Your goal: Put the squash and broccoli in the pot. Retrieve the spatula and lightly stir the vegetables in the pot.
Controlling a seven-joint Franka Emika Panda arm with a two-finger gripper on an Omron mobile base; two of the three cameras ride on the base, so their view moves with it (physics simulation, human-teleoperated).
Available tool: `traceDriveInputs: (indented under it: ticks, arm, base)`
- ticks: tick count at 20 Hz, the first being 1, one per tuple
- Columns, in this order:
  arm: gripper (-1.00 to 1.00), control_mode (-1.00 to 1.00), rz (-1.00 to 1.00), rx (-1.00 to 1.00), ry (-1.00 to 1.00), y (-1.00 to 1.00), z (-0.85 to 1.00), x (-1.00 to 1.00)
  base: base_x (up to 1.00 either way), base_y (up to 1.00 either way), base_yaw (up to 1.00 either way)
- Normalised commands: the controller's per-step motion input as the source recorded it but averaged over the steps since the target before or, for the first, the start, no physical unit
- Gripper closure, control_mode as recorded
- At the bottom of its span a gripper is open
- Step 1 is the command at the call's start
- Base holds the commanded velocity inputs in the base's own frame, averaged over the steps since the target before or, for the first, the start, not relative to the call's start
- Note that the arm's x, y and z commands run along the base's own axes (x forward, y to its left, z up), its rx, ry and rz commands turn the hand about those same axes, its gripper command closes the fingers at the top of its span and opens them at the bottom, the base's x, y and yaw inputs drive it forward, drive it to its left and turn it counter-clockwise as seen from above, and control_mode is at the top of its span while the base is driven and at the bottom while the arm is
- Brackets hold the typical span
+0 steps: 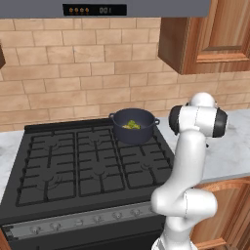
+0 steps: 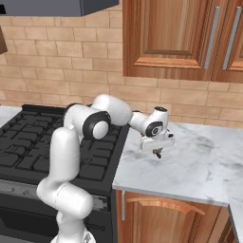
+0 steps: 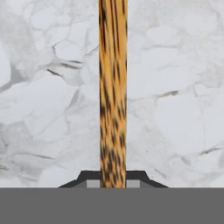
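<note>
**Spatula grasp on the marble counter, vegetables already potted**

Stage of task: the pot (image 1: 133, 126) stands on the rear right burner of the stove (image 1: 73, 166), well apart from the claw and on its far side across the cooktop; small yellow and green lumps, the vegetables (image 1: 131, 125), lie inside it, so the loading step appears done and the retrieval of the spatula (image 3: 113, 92) is the step in hand.

Claw: the gripper (image 2: 158, 153) hangs low over the marble counter (image 2: 199, 161), pointing down at it; in the hand view the brown wooden handle runs straight away from the claw between its two dark tips, which sit close against it on either side; the jaws are closed only as far as the handle lets them, grasping the spatula; whether the tool rests on the marble or is just clear of it cannot be told.

Next move, as a judgement: a clean lift straight off the counter, then a swing across to the pot; the blade must be lowered among the vegetables without knocking the rim, and the stirring kept gentle; a thin handle held near one end may pivot in the grip.
</note>
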Motion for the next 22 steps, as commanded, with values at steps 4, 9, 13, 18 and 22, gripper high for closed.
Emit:
traceDriveInputs:
  ticks: [4, 9, 13, 18, 22]
  arm:
    - [1.0, -1.0, 0.0, 0.0, -0.19, 0.04, 0.33, -0.61]
    - [1.0, -1.0, 0.0, 0.0, -0.11, 0.15, 0.31, -0.74]
    - [1.0, -1.0, 0.0, -0.02, 0.0, 0.19, 0.5, -0.63]
    - [1.0, -1.0, 0.02, -0.09, 0.0, 0.24, 0.63, -0.63]
    - [1.0, -1.0, 0.05, -0.23, 0.0, 0.42, 0.49, -0.7]
  base:
    - [0.0, 0.0, 0.0]
    - [0.0, 0.0, 0.0]
    - [0.0, 0.0, 0.0]
    - [0.0, 0.0, 0.0]
    - [0.0, 0.0, 0.0]
